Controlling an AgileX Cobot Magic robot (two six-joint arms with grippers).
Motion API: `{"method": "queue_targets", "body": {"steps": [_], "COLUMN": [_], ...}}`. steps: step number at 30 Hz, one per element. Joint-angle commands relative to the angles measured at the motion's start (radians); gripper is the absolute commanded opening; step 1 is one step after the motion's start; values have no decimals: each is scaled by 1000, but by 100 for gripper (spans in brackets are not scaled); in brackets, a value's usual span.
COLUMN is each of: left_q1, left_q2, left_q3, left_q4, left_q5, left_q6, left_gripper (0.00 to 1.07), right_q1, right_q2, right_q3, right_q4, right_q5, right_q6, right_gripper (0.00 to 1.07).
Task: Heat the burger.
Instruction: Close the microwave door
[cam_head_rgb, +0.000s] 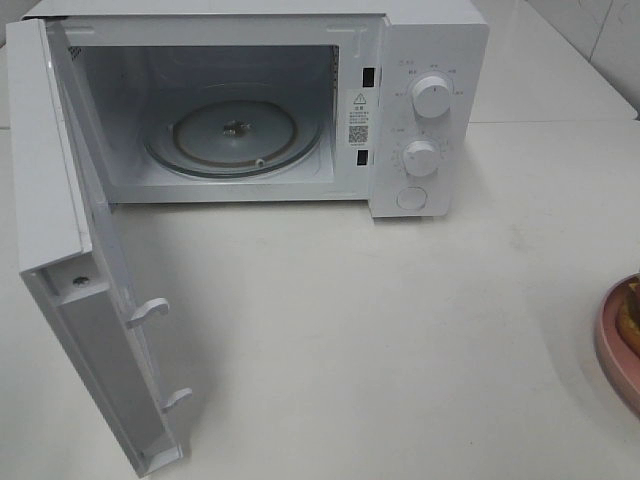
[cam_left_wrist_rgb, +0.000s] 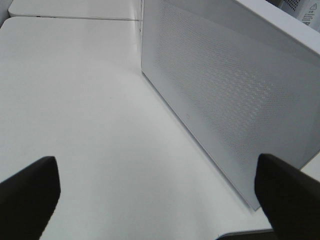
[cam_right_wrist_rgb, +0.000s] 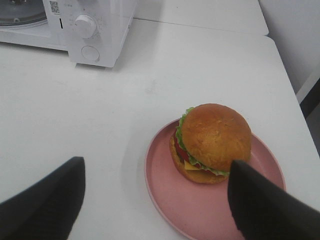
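A white microwave (cam_head_rgb: 300, 100) stands at the twelve o'clock end of the white table (cam_head_rgb: 380, 330), its door (cam_head_rgb: 80, 260) swung fully out toward seven o'clock so the inside is bare to see, with the glass turntable (cam_head_rgb: 235, 138) lying flat on the floor of the cavity. On the control panel to the right of the opening sit two round knobs, the upper knob (cam_head_rgb: 432, 97) above the lower knob (cam_head_rgb: 421, 158), and a round button (cam_head_rgb: 411, 198) below them. Over at the four o'clock edge of the table, well apart from the oven, is the pink plate (cam_right_wrist_rgb: 200, 200), only a sliver of it showing from high up. On it sits the burger (cam_right_wrist_rgb: 212, 142), upright, its glossy brown bun on top, green lettuce frilling out under it and a yellow slice of cheese and something red showing at the side; it rests toward the far half of the plate. The right pincer (cam_right_wrist_rgb: 155, 200) hangs above the near rim of the plate with its dark fingers spread wide, holding nothing, one finger over the bare table and the other over the plate beside the burger. The left pincer (cam_left_wrist_rgb: 157, 195) is spread wide too and empty, up above the table short of the open door's near end, with the door's perforated outer face ahead to the right
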Motion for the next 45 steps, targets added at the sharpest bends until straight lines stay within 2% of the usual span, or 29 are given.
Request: {"method": "queue_targets", "body": {"steps": [1,45], "left_q1": [2,2], "left_q2": [-17,-17], "left_q3": [1,1], "left_q4": [-5,-5], "left_q5": [-13,-13], "left_q6": [0,0], "left_gripper": [98,98], "right_q1": [-6,-6], "right_q2": [-27,-26], "right_q3": [-1,-1], "right_q4": [-2,-2], "right_q5": [-14,-14], "right_q6": [-9,-9], "right_gripper": [76,75]}}
